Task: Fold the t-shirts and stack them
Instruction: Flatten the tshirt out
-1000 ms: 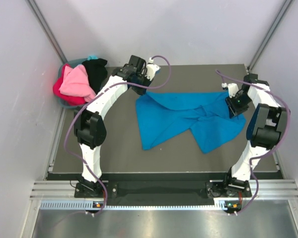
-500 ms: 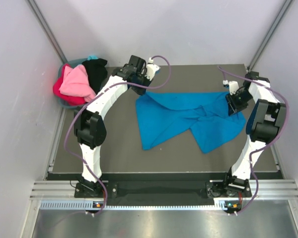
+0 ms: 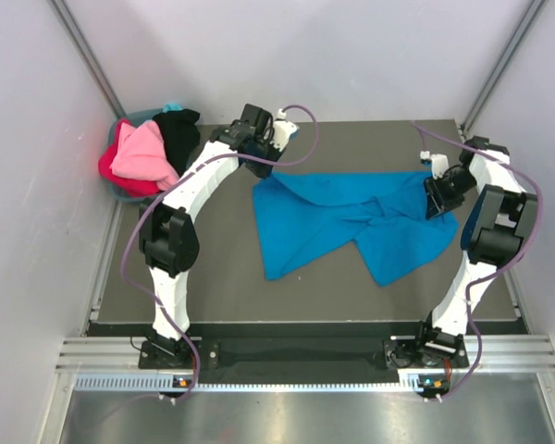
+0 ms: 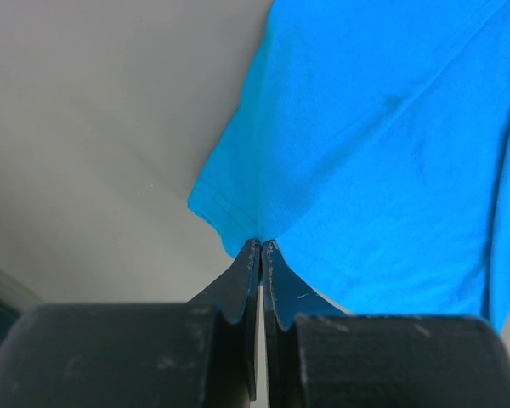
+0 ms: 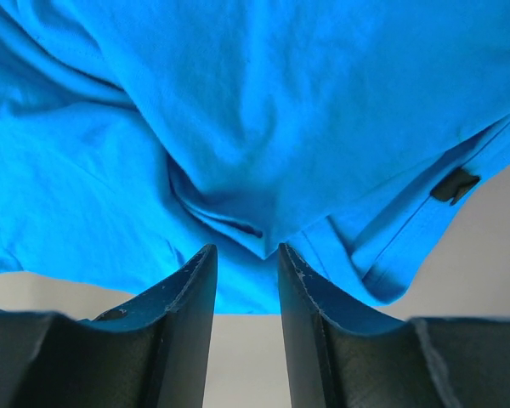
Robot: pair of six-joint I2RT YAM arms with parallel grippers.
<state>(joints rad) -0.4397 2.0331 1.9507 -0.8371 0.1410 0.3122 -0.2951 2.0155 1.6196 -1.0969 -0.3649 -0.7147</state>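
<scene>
Barely started: left gripper [image 4: 261, 246] clenched on unfolded blue t-shirt [image 3: 324, 217] corner, right gripper [image 5: 246, 250] released, cloth just beyond fingertips.

A bright blue t-shirt [image 3: 342, 222] lies spread but rumpled across the middle of the dark counter [image 3: 213, 277], crossed by diagonal folds, with a small dark tag near one hem. At the far left corner three more are heaped together: a light pink t-shirt [image 3: 143, 153] on top, a red t-shirt [image 3: 118, 178] beneath it, and a black t-shirt [image 3: 178, 132] behind.
</scene>
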